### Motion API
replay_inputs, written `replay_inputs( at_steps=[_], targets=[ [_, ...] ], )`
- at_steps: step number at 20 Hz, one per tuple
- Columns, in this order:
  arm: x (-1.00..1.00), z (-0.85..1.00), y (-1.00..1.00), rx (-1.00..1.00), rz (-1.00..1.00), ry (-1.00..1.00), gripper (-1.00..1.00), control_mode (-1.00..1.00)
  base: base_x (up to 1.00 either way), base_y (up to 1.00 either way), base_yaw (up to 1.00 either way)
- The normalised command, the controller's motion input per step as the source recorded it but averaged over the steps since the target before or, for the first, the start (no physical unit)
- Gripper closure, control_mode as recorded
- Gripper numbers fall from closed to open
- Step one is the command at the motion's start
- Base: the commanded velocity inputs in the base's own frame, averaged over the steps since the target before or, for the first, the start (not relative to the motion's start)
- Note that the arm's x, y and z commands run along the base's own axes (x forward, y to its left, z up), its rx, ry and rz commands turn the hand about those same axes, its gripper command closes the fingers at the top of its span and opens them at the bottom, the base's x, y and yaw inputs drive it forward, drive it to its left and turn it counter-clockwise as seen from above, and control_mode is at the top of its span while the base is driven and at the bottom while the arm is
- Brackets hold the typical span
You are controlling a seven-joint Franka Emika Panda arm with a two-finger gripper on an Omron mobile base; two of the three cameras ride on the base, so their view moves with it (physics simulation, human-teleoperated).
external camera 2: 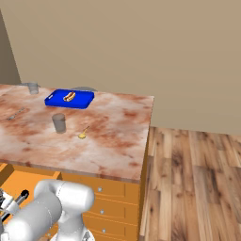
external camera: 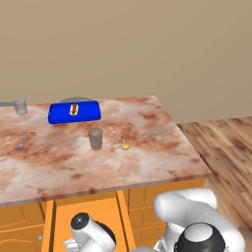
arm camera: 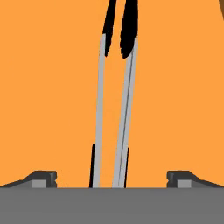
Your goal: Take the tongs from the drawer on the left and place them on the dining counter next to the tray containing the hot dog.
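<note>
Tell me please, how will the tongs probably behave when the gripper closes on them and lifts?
The tongs are two thin grey metal arms with a gap between, so they will probably squeeze together under the open gripper. Smooth metal may slip. Being long and thin, they may tilt if held far from their middle, lying flat in the drawer.

You see the tongs lying in the drawer, down in front of the dining counter. The gripper hangs over them, one fingertip on each side, not touching. On the counter, the hot dog sits in the tray at the back. A cup stands in front of the tray, with a spoon just to its right and a fork far to its left.
</note>
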Motion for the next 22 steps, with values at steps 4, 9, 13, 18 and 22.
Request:
replay_inputs(
  at_steps=[4, 9, 13, 18, 22],
  targets=[
    [0.03, -0.32, 0.02, 0.10, 0.00, -0.03, -1.00, -1.00, 0.00, 0.00, 0.00],
    [0.12, -0.30, 0.06, 0.05, 0.00, 0.00, -1.00, -1.00, 0.00, 0.00, 0.00],
    [0.17, -0.38, 0.01, 0.03, 0.00, 0.02, -1.00, -1.00, 0.00, 0.00, 0.00],
    [-0.10, -0.62, 0.14, 0.00, 0.00, 0.00, 1.00, -1.00, 0.00, 0.00, 0.00],
    [-0.16, -0.19, 0.07, 0.00, 0.00, -0.01, 1.00, -1.00, 0.00, 0.00, 0.00]
  ],
)
